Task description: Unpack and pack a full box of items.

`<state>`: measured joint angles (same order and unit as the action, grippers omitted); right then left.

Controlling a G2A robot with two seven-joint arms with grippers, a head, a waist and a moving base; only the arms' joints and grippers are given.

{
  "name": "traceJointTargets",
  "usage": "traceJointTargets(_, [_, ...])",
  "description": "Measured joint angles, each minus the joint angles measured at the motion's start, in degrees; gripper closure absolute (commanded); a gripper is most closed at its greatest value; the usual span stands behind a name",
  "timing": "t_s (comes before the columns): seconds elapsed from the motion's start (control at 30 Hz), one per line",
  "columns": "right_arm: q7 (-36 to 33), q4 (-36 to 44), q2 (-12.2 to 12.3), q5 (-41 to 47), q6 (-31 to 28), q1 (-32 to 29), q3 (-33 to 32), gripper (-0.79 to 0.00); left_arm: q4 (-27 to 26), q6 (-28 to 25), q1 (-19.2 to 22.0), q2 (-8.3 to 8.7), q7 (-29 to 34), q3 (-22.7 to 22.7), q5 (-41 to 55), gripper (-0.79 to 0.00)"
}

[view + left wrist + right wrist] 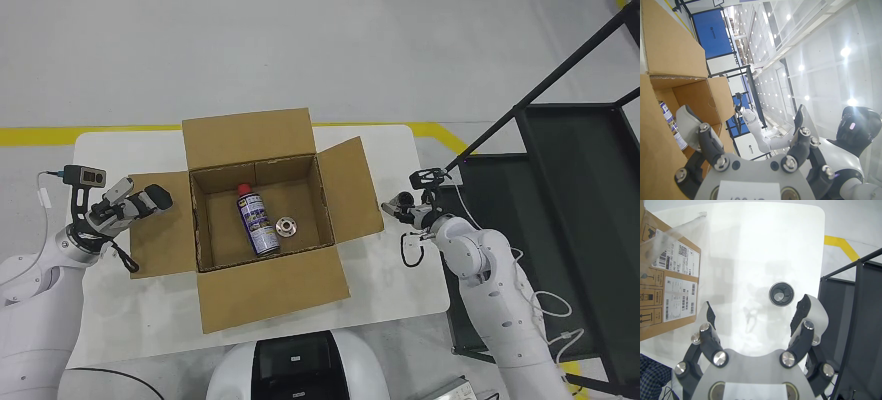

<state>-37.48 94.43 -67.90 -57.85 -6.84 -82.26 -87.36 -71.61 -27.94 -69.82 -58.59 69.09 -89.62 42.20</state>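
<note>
Left gripper (157, 198) sits over the left-hand flap of the open brown cardboard box (262, 140), at the box's left wall. Jaws spread wide, nothing between them; the left wrist view shows the same, with both pale fingers (687, 121) far apart. Can't tell whether it touches the flap.

The box stands mid-table on the white rectangular table (400, 290), all four flaps folded outward.

Inside the box, on the floor: a blue-and-white labelled spray can with a red cap (258, 222), lying on its side, cap toward the far wall. Just right of it, close but apart, is a small round silver metal part with a centre hole (287, 228).

Right gripper (392, 210) is at the outer edge of the box's right flap, above the table. Jaws wide open and empty, as seen in the right wrist view (756, 306). A short black hollow cylinder (781, 294) stands upright on the tabletop just beyond the fingertips, nearer one finger (802, 308), not gripped. The flap's outer face with its shipping labels lies off to the side.

Far right: a dark metal rack (570, 200) stands beside the table.
</note>
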Motion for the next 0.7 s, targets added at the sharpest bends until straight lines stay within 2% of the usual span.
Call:
traceJointTargets(0.3, [0.08,-0.32,0.00,-0.36,0.36,0.06,0.06,-0.785,0.00,0.00,0.00,0.00,0.00,0.00,0.00,-0.785])
traceJointTargets(0.4, [-0.18,-2.23,-0.29,-4.29,5.51,1.31,1.93,-0.785,0.00,0.00,0.00,0.00,0.00,0.00,0.00,-0.785])
traceJointTargets(0.5, [-1.05,-4.55,-0.61,-4.13,8.71,3.18,3.48,-0.785,0.00,0.00,0.00,0.00,0.00,0.00,0.00,-0.785])
traceJointTargets(0.7, [-1.04,-12.01,-1.21,-1.56,9.50,7.74,5.71,-0.785,0.00,0.00,0.00,0.00,0.00,0.00,0.00,-0.785])
